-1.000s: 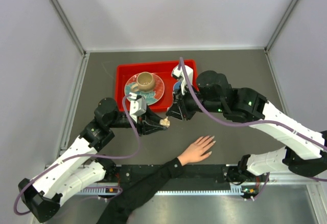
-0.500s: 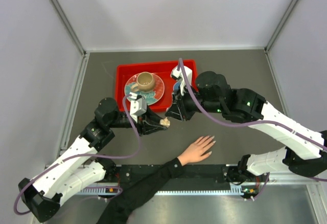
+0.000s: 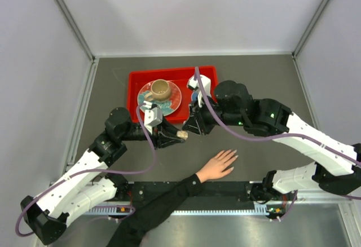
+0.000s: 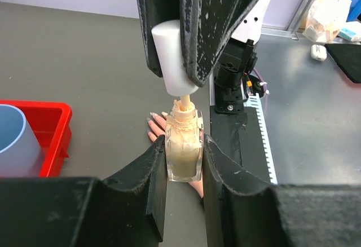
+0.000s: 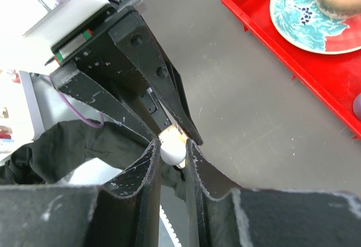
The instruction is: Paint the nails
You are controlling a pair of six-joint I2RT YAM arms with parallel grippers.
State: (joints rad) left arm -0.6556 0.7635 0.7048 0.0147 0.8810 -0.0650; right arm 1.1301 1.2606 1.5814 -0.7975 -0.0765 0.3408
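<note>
Pinching a small bottle [image 4: 184, 157] of beige polish, the left tool [image 4: 183, 145] holds it above the dark surface [image 3: 259, 78] while the right tool [image 5: 172, 145] grips the white cap [image 4: 172, 55], raised just off the bottle's neck. The nails [image 4: 152, 115] tip a hand [image 3: 217, 166] lying flat with fingers spread near the surface's front edge, apart from both tools. A red tray [image 3: 135, 80] sits behind.

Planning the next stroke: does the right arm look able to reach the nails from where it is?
Likely yes: nothing stands between the right gripper and the nails, though the cap it pinches has its stem in the bottle.
</note>
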